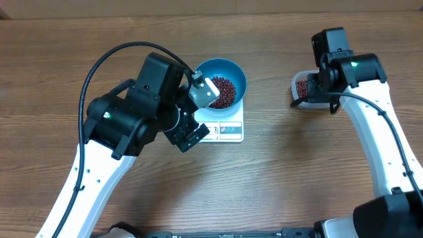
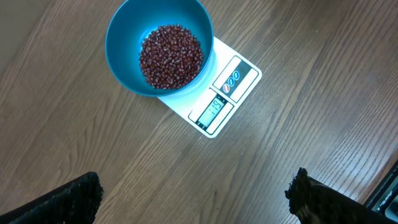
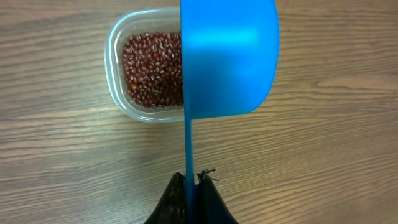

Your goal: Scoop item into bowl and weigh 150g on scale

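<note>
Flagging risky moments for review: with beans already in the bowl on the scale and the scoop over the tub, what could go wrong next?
1. The blue bowl overhangs the white scale's far end. The open left gripper hovering nearby could nudge it off.
2. The right gripper pinches the blue scoop only by its thin handle, so red beans from the clear tub may spill on the way across.

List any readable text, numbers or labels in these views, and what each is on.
Nothing reads clearly.
display on the scale: faint digits, too small to read.
buttons beside it: three round icons, blurred.
bowl, tub, scoop: no markings seen.
</note>
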You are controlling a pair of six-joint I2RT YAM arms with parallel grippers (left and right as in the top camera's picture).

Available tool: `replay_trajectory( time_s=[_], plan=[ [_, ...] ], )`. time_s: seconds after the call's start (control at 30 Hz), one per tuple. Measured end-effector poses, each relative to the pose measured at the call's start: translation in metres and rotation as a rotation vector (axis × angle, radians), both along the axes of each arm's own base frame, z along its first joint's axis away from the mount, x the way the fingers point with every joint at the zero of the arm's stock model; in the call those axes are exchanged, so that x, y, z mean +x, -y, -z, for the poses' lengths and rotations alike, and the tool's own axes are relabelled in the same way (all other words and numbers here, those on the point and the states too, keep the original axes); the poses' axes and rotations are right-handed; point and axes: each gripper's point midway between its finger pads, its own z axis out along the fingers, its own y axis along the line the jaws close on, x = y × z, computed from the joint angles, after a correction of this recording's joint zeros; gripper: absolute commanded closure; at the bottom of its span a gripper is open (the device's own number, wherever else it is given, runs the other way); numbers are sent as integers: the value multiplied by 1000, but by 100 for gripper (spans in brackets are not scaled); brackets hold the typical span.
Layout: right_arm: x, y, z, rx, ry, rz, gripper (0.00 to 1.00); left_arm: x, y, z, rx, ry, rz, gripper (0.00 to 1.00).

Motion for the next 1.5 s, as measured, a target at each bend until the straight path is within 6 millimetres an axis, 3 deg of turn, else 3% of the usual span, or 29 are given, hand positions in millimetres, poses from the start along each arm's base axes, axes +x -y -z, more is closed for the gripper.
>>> replay_trajectory(
  time_s=[0.27,0.5,0.77,1.17,1.5],
  plan=[
    [9,5,34,-48,-95,14,96,0,0,0,0,0,0,1],
    [12,9,33,-73,-81,23,96,0,0,0,0,0,0,0],
    [10,18,55,-139,-163,45,96,0,0,0,0,0,0,0],
    [12,23,53,-171,-148,63,96,0,0,0,0,0,0,0],
    [13,23,70,-181,-199,62,96,0,0,0,0,0,0,0]
  ],
)
